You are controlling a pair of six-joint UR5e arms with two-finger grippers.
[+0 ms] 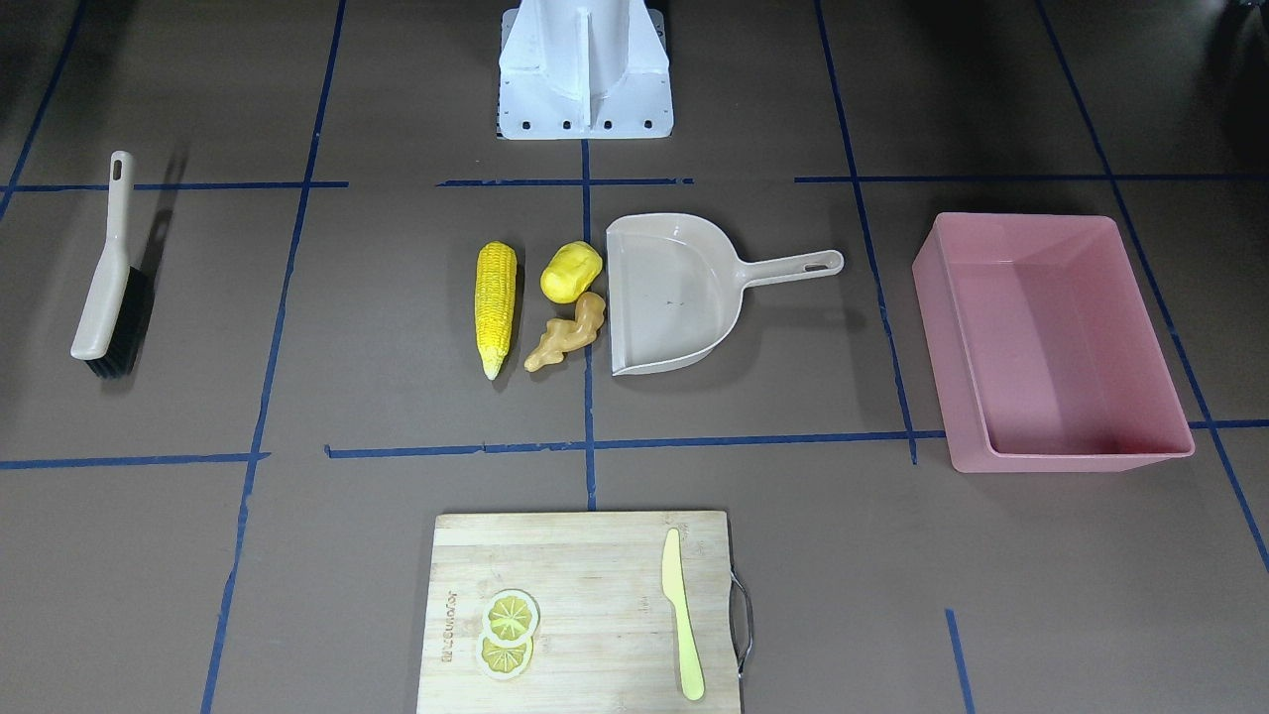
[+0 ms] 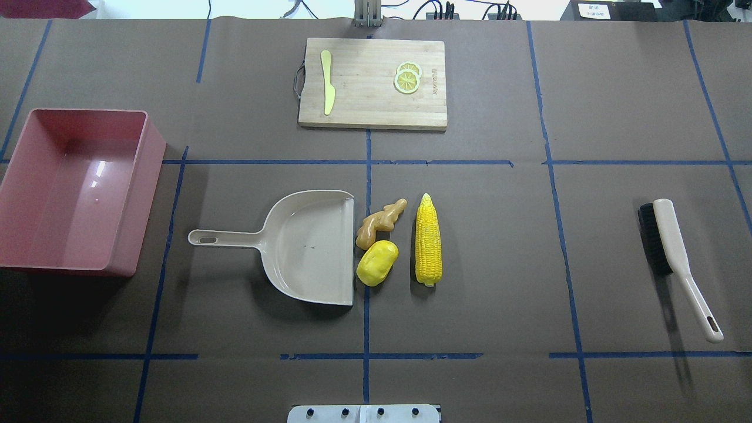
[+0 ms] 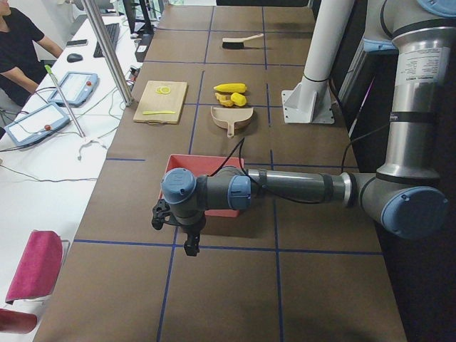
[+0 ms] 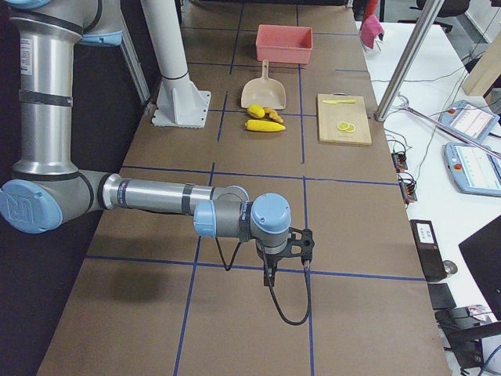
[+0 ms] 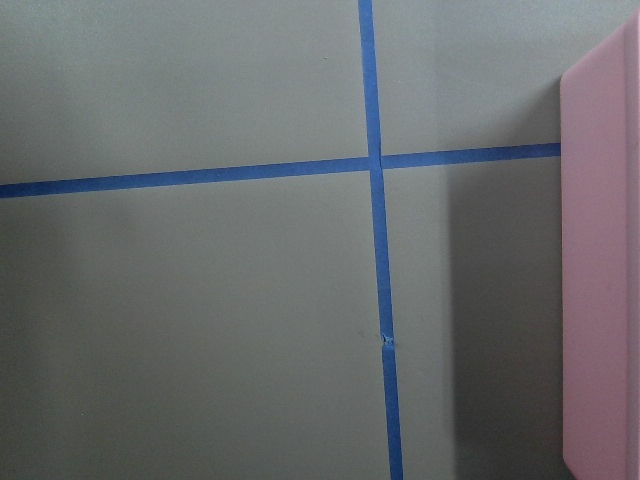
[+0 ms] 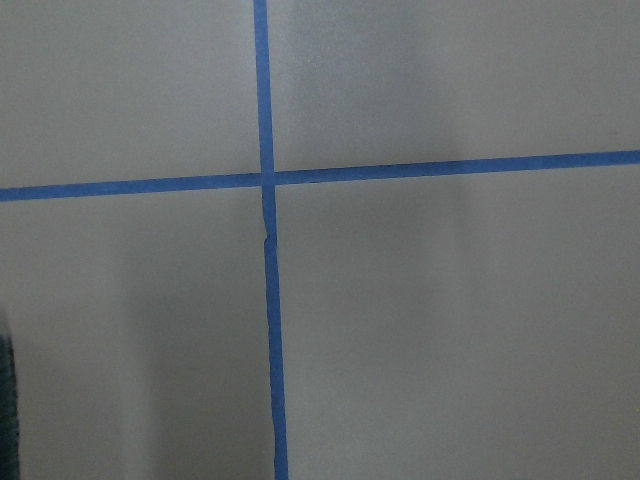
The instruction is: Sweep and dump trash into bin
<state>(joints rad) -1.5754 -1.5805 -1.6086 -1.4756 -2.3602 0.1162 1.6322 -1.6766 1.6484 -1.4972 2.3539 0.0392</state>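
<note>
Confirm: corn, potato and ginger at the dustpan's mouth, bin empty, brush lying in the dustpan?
Wrong on the brush: it lies on the table far to the robot's right, apart from the dustpan, as the overhead view shows. The corn, potato and ginger do sit at the dustpan's mouth, and the bin is empty.

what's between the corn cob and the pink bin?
In the overhead view, going from the corn cob toward the pink bin: the ginger root and potato lump, then the beige dustpan, handle toward the bin.
</note>
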